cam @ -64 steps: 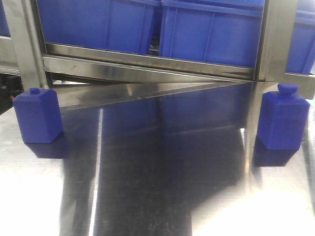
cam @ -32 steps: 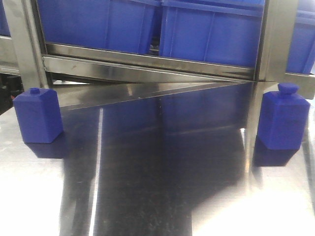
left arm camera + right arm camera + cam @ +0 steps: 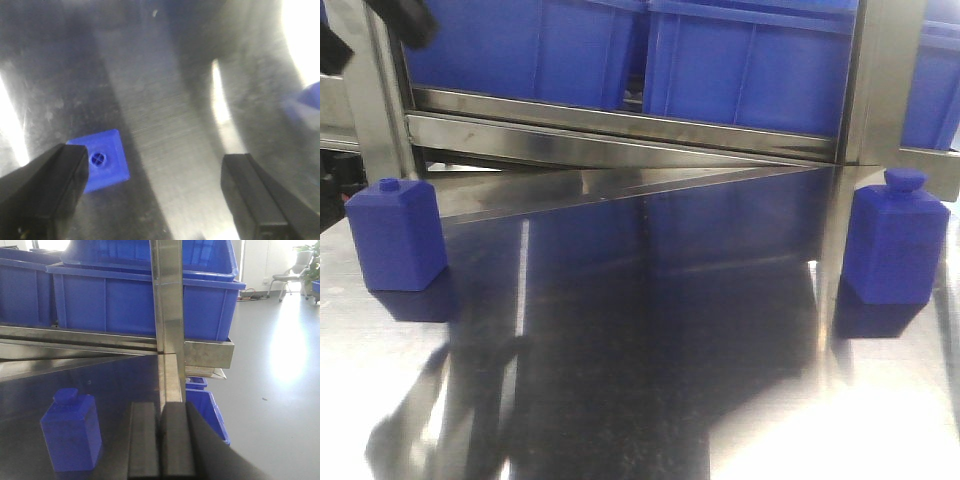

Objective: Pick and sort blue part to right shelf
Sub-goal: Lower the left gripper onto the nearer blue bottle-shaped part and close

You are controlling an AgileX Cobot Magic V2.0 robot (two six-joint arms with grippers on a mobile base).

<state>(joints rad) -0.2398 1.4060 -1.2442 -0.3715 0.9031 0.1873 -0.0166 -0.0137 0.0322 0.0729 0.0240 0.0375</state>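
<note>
We count nothing sorted yet: left blue part [image 3: 397, 235] and right blue part [image 3: 895, 245] sit on the worktop [image 3: 650, 380], not in the right shelf [image 3: 620, 130], left fingers [image 3: 55, 185] spread above the left one, right fingers [image 3: 145, 440] clenched empty.

In the front view, a part of my left arm [image 3: 405, 20] was only a dark blurred shape at the far left, cut by the top edge. The blue tubs [image 3: 750, 70] were cut there too. In my left wrist view, one finger [image 3: 45, 192] of my left gripper [image 3: 155, 162] hid the left side of the blue part [image 3: 110, 167]. A blurred blue patch [image 3: 305, 102] at the right edge I could not name.
</note>
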